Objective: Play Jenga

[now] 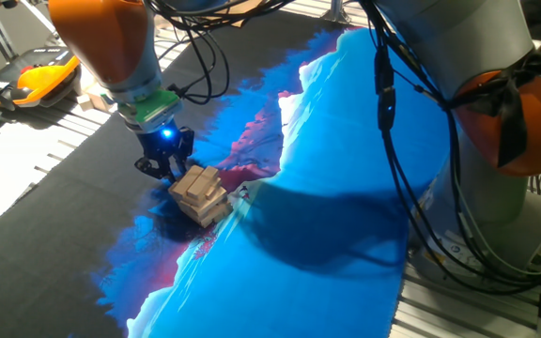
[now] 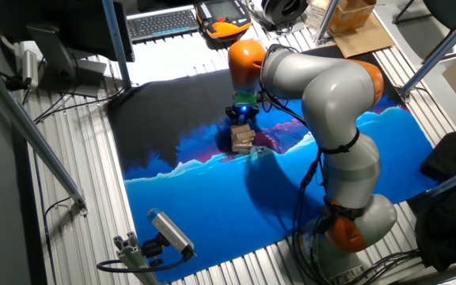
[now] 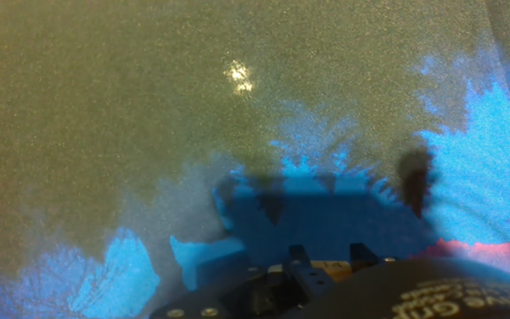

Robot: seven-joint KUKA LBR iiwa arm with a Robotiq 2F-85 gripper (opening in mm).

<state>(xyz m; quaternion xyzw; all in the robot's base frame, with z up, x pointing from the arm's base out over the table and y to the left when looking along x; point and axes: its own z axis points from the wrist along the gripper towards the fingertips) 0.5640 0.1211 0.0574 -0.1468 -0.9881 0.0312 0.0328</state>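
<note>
No brand or label is showing legibly; pale lettering at the hand view's bottom right edge is too blurred to read. The Jenga (image 1: 200,194) tower is sitting slightly askew on the blue and black cloth (image 1: 346,216), where dark meets blue. The gripper (image 1: 163,169) is hanging at the tower's ten o'clock, just beside its top blocks. I cannot tell whether its jaws are parted or closed.

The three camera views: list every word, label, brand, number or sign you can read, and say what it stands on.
None can be read.
Hand view: pale lettering on the dark gripper body at the bottom right edge, too blurred and cropped to read.
The Jenga tower and the printed cloth show no text.
</note>
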